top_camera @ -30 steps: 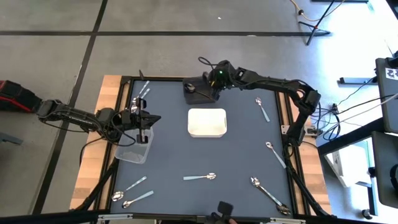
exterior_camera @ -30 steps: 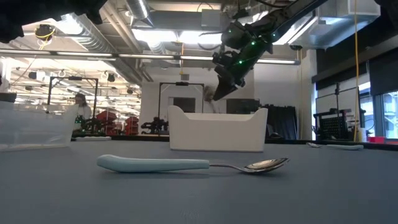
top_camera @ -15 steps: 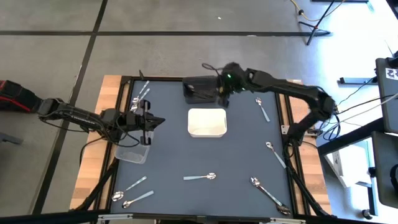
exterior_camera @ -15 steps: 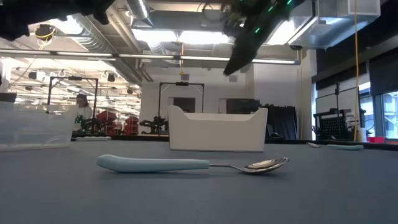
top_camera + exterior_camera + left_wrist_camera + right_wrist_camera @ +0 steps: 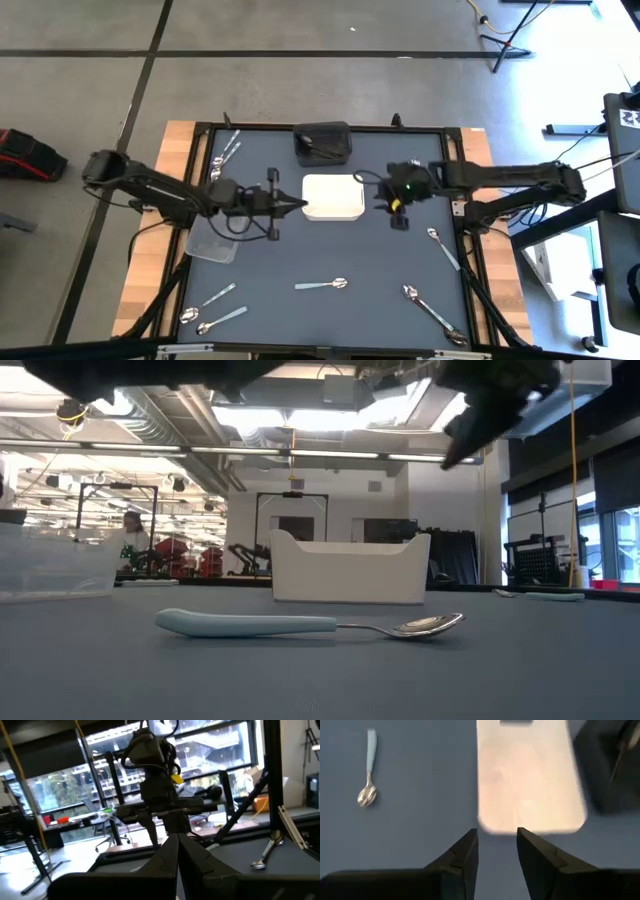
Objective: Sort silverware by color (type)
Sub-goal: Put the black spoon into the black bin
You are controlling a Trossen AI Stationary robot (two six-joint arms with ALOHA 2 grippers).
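Observation:
Slim spoons lie scattered on the dark mat: one with a pale blue handle near the middle, two at the near left, two at the far left, and others on the right. A dark spoon lies inside the black tray. My left gripper is shut and empty, hovering at the left edge of the white tray. My right gripper is open and empty, just right of that tray.
A clear container sits on the mat under my left arm. The black tray stands at the far edge, the white tray at the centre. Wooden strips border the mat on the left and right. Bare mat lies between the trays and the near spoons.
My right gripper has left the black tray at the far edge and swung toward the right and near side, ending beside the white tray's right edge. My left gripper has moved from over the clear container toward the right, up to the white tray's left edge.

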